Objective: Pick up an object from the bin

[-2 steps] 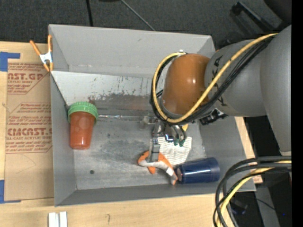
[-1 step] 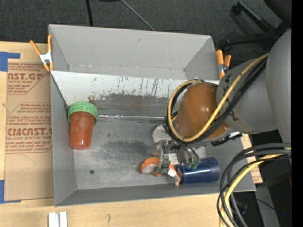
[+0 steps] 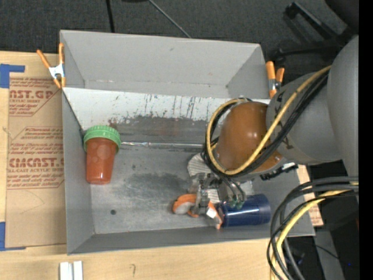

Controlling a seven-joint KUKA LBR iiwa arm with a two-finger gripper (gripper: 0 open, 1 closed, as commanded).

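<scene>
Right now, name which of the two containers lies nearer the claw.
The dark blue cylinder at the lower right of the bin, just beside the claw; the green-capped orange bottle lies far off by the left wall.

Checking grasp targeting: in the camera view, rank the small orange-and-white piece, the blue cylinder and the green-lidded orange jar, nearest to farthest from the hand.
1. small orange-and-white piece: front of the bin, right by the hand, on its view-left side.
2. blue cylinder: front right corner, close behind the first.
3. green-lidded orange jar: lying by the left wall, clearly farthest.
</scene>
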